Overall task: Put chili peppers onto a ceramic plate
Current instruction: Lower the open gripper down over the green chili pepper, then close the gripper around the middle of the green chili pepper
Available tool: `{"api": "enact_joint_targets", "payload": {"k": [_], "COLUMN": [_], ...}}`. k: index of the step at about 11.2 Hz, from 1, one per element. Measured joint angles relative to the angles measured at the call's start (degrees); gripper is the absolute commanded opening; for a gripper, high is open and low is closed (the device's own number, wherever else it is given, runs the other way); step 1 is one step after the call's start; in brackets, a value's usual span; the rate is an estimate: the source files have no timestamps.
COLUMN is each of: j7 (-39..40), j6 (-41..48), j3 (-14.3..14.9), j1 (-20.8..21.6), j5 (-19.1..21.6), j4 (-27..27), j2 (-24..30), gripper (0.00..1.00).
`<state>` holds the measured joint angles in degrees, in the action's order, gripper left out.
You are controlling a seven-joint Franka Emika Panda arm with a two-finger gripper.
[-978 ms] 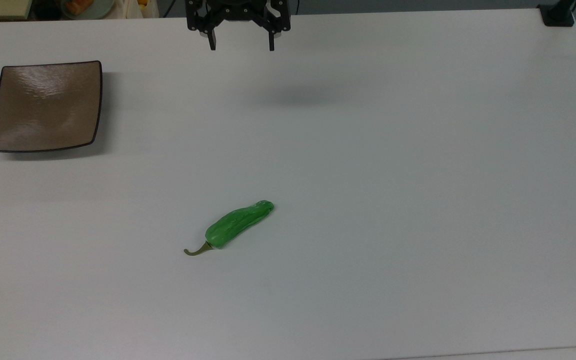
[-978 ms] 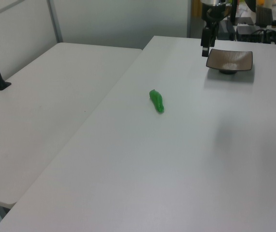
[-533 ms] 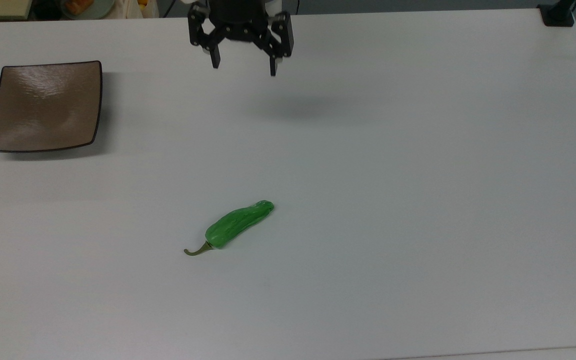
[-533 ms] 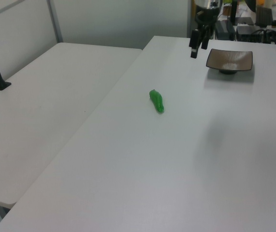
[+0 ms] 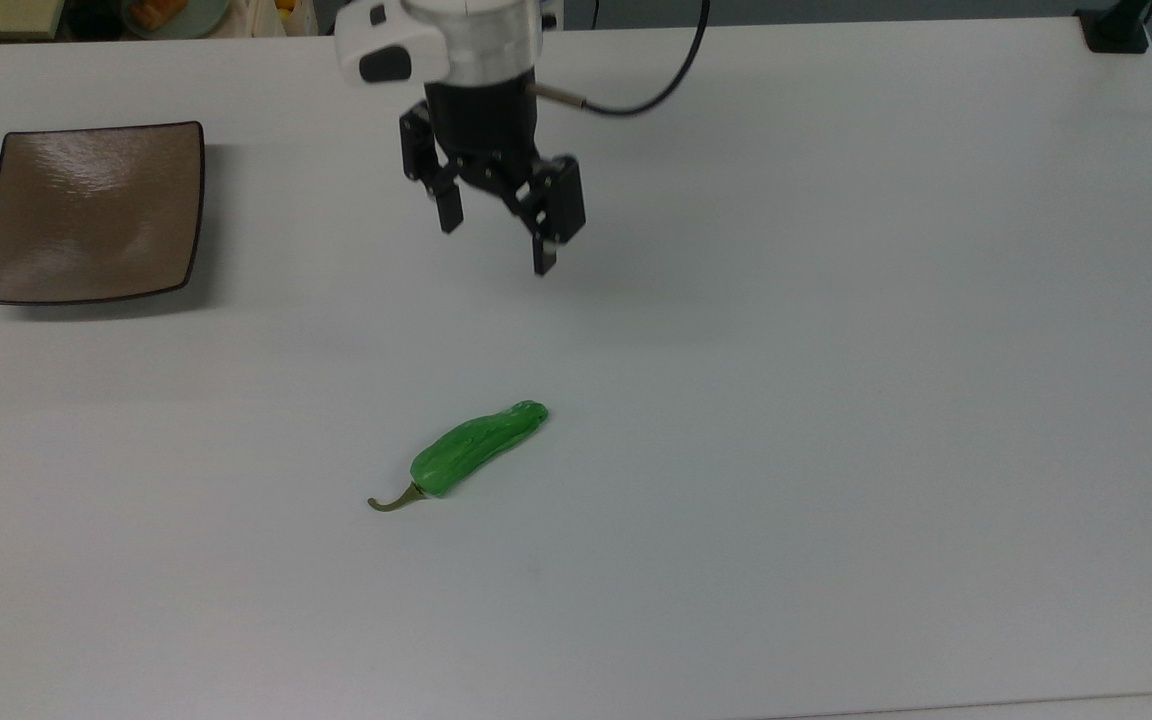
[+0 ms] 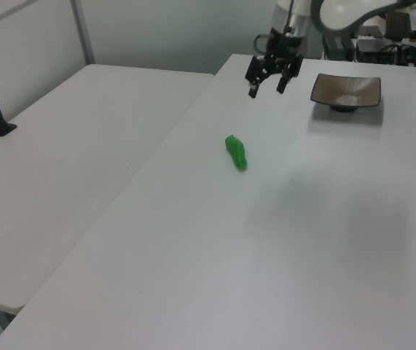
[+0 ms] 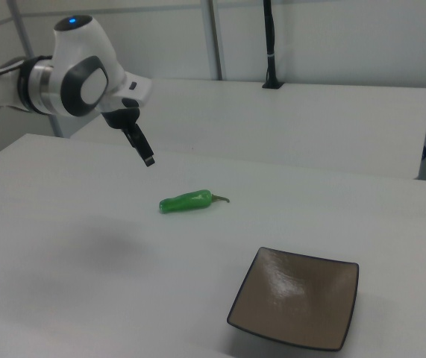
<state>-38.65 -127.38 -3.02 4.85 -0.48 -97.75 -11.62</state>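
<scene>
A: Largest first? White counter (image 5: pixel 836 400), broad and plain, carrying the rest; seen also in the left view (image 6: pixel 324 240) and the right view (image 7: pixel 63 246).

B: Then the arm: white housing (image 7: pixel 78 78) with a blue light on top, black cable (image 5: pixel 636 100) trailing off behind.

A: Ceramic plate (image 5: pixel 91 212) next. Square, glossy brown, dark thin rim, edges curling up. Sitting flat on the counter at the top view's left, nothing on it. Near the far end in the left view (image 6: pixel 345 91); nearest the camera in the right view (image 7: pixel 296 306).

B: Gripper (image 5: pixel 494 240) after that. Black, pointing down, hanging above the counter without touching anything. Fingers (image 5: pixel 543 255) spread wide apart, nothing between them. Same spread in the left view (image 6: pixel 265 85); in the right view (image 7: pixel 142 149) seen edge on.

A: And smallest, the chili pepper (image 5: pixel 476 448). Bright green, wrinkled, lying on the counter, thin olive stem (image 5: pixel 391 501) curling toward the top view's lower left.

B: Relative to the gripper?

A: Well apart. Below it in the top view, roughly in line with it. Nearer the camera than the gripper in the left view (image 6: pixel 236 152). Lower and to the right view's right of the gripper (image 7: pixel 186 201). Well apart from the plate too.
</scene>
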Motion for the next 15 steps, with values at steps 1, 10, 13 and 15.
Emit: {"api": "enact_joint_targets", "payload": {"k": [1, 10, 13, 15], "j7": [-4.88, -23.56, -23.82, -24.13], "j6": [-2.76, -9.76, -9.99, -11.25], "j3": [0.01, 0.07, 0.07, 0.07], "j1": [-0.06, -1.46, -1.82, -1.83], "j5": [-1.11, -10.23, -10.85, -11.49], "j4": [0.03, 7.45, 11.36, 13.13], "j2": [-1.81, -19.03, -23.83, -25.97], "gripper": [1.00, 1.00, 0.99, 0.94]}}
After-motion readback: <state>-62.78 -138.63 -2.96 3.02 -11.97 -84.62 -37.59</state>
